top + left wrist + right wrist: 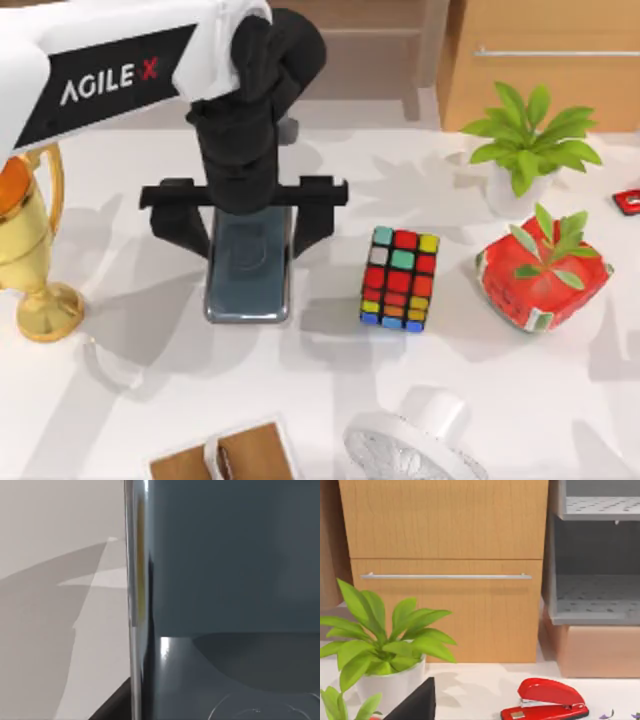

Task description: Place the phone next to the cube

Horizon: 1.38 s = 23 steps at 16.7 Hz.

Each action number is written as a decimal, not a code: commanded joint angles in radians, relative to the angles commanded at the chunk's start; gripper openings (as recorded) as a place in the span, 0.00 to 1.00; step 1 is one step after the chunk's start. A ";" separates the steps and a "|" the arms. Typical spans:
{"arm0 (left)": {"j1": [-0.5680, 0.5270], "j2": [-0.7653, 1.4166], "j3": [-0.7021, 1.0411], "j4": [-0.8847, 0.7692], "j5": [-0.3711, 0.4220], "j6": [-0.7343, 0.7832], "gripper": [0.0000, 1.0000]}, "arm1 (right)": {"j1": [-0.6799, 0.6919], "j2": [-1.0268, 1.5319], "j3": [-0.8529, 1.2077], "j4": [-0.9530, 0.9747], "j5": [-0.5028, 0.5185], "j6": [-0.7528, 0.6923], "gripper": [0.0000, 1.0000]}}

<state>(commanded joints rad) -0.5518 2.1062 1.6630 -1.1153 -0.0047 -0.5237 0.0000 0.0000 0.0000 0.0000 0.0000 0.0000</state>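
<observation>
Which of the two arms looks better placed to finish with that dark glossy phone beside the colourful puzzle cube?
The left arm. Its gripper sits directly over the dark grey-blue glossy phone, fingers spread to either side of it, left of the multicoloured puzzle cube. The right arm's wrist view faces a wooden cabinet.

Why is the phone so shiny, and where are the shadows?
Top view: the phone has a glossy face, and soft grey shadows fall left of the cube and under the left gripper. Left wrist view: a bright glint runs along the phone's edge, with a shadow on the table.
</observation>
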 joint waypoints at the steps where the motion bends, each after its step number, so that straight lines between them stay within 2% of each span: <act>1: 0.000 0.000 0.000 0.000 0.000 0.000 0.00 | 0.000 0.000 0.000 0.000 0.000 0.000 1.00; 23: 0.003 -0.088 0.049 0.051 0.008 0.000 0.00 | 0.000 0.000 0.000 0.000 0.000 0.000 1.00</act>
<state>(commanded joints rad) -0.5489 2.0182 1.7124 -1.0647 0.0028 -0.5233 0.0000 0.0000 0.0000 0.0000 0.0000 0.0000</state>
